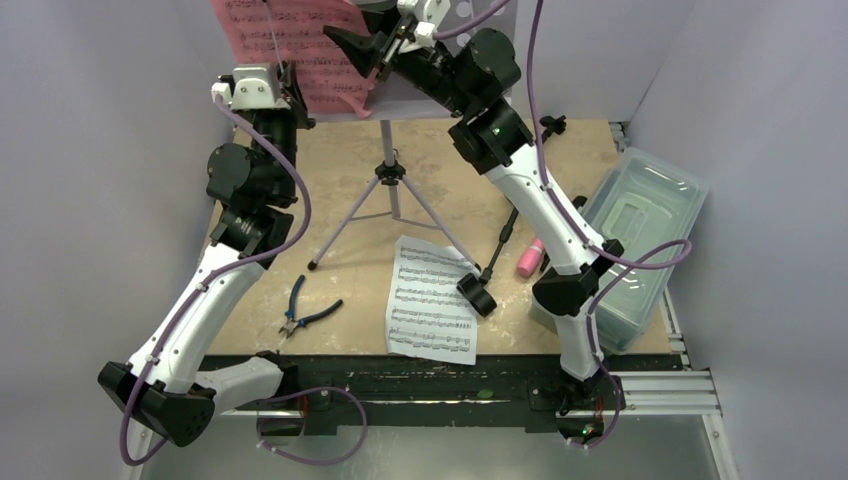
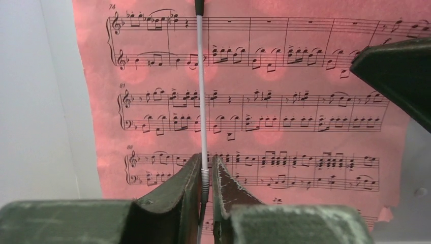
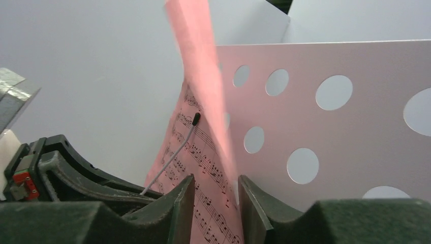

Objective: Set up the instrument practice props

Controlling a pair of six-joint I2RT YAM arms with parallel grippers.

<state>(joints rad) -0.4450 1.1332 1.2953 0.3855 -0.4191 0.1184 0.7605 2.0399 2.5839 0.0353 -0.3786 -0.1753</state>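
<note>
The lavender music desk stands on slim tripod legs at the back. A pink sheet-music page leans on it. My left gripper is shut on the desk's thin white page-holder wire, which crosses the pink page. My right gripper is at the page's right edge. Its jaws stand apart with the page edge between them, in front of the perforated desk. A white page, a black round-based pole and a pink microphone lie on the table.
Blue-handled pliers lie at the front left of the table. A clear plastic tub stands at the right edge. Grey walls close in the back and both sides.
</note>
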